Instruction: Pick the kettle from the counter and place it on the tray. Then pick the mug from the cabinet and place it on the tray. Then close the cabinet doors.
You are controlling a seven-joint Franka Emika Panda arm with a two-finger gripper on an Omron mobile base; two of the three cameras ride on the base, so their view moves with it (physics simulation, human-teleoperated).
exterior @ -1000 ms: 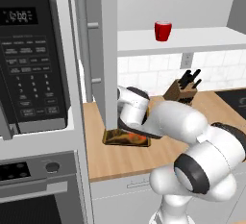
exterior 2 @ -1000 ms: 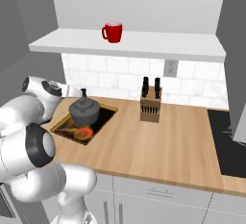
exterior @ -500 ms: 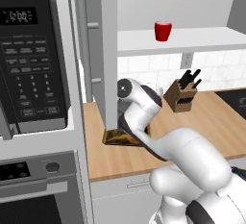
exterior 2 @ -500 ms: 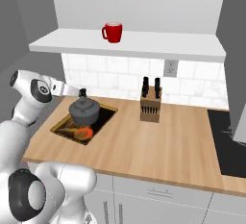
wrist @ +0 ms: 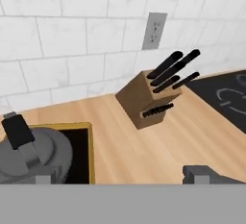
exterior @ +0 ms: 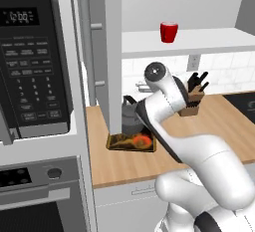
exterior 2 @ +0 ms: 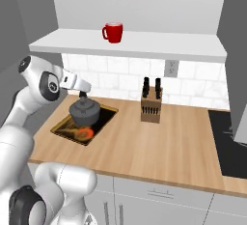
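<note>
Matt grey metal kettle (exterior 2: 84,111), wood-plank counter (exterior 2: 164,142), glossy red mug (exterior 2: 113,32).

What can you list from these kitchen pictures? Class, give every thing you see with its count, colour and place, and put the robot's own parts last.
kettle: one, dark grey, standing on the tray
tray: one, dark with a wooden rim, on the counter's left part
orange thing: one, on the tray in front of the kettle; cannot tell what it is
mug: one, red, on the cabinet shelf
knife block: one, wooden with black handles, on the counter by the wall
counter: one, light wood
cabinet doors: two seen, grey, open
microwave: one, black, left
wall socket: one, grey, on white tiles
gripper: one, open, above the kettle
</note>
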